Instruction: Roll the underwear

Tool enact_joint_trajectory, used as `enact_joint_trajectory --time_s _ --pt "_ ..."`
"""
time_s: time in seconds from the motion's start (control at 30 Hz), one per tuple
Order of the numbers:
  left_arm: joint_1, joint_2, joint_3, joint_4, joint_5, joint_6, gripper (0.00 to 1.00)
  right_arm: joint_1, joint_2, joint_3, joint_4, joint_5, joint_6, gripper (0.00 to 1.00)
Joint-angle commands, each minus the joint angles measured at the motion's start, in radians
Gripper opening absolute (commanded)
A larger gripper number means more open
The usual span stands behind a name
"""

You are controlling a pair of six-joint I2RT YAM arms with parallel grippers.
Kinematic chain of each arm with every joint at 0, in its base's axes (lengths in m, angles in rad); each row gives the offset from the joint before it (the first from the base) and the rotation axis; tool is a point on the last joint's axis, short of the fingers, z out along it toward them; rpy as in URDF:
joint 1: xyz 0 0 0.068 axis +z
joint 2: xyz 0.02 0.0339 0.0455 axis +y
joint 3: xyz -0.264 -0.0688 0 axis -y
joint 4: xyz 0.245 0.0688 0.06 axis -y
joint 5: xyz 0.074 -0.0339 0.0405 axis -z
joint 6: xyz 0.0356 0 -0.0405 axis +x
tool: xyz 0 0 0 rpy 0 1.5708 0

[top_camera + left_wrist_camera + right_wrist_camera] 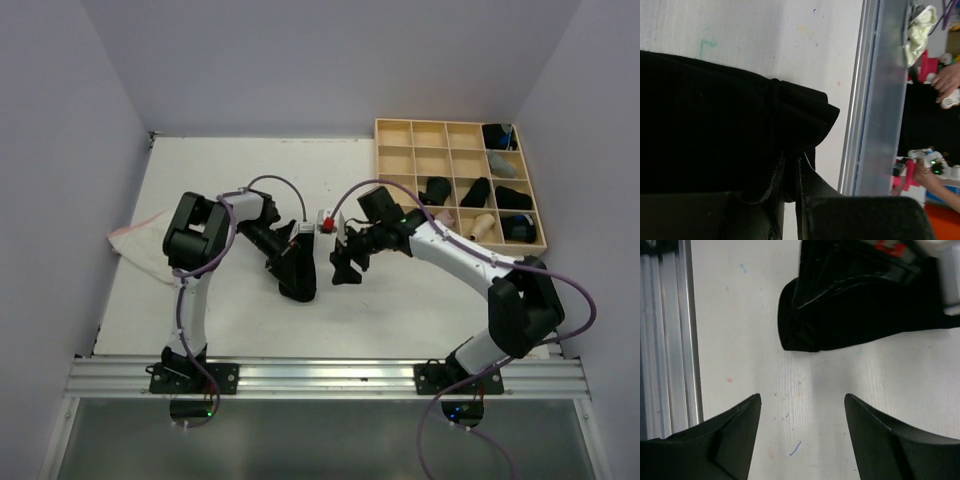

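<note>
— The left pincer (790, 202): what has it got?

— It is clenched on the black underwear (715, 125). In the left wrist view a gathered fold of the cloth runs down into the narrow slit between its two fingers (860, 217). The rest spreads out dark over the white table (765, 30).

— Is the cloth lying on the table or lifted off it?

— I cannot tell. From above it is a bunched dark lump at the pincer's tip, near the middle of the table. Its free end points toward the aluminium rail (330, 375) at the near edge.

— And the right pincer (802, 432)?

— Released and spread wide. Its own camera shows only bare table between the two fingers, and they touch nothing. The underwear sits just beyond the fingertips, near but apart.

— So the two pincers are close together?

— Yes, side by side in the top view, left of the table's middle and right of it, with a small gap between them.

— Anything else on the table?

— A whitish cloth (135, 242) with a pinkish edge lies at the left edge. A wooden grid tray (378, 150) sits in the far right corner, with dark rolls (437, 190) in several compartments.
</note>
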Motion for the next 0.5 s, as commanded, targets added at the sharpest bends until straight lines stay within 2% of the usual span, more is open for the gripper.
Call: enact_joint_trajectory --time_s 0.0,0.23,0.47 --pt "0.016 0.116 0.068 0.032 -0.067 0.03 0.0 0.118 -0.047 -0.059 0.147 0.153 -0.085 0.72" --pt "0.028 0.156 0.082 0.049 -0.071 -0.006 0.0 0.251 0.016 -0.123 0.403 0.255 -0.114 0.81" --pt "0.029 0.154 0.068 0.087 -0.077 -0.04 0.04 0.315 0.1 -0.137 0.491 0.252 -0.146 0.84"
